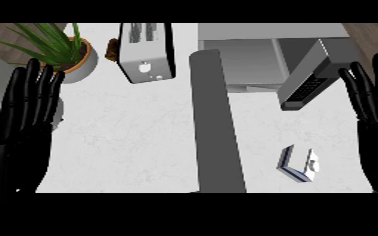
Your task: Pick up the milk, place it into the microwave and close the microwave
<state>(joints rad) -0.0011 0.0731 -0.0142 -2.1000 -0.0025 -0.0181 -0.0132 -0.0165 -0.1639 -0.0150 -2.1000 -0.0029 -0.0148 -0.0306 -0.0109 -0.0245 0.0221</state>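
Observation:
A small white and blue milk carton [300, 163] stands on the white counter at the lower right. Behind it the grey microwave [244, 60] sits at the back, its door [306, 77] swung open at its left side, toward the front. My right hand [363, 97] rests open at the right edge, fingers up, well above and to the right of the carton and close to the microwave's control panel. Along the left edge my left hand [28, 115] rests open with fingers up, far from the carton. Neither hand holds anything.
A silver toaster [146, 52] stands at the back centre, with a potted green plant [63, 50] to its left. The microwave's dark grey open door runs from back to front across the counter [125, 140], left of the microwave.

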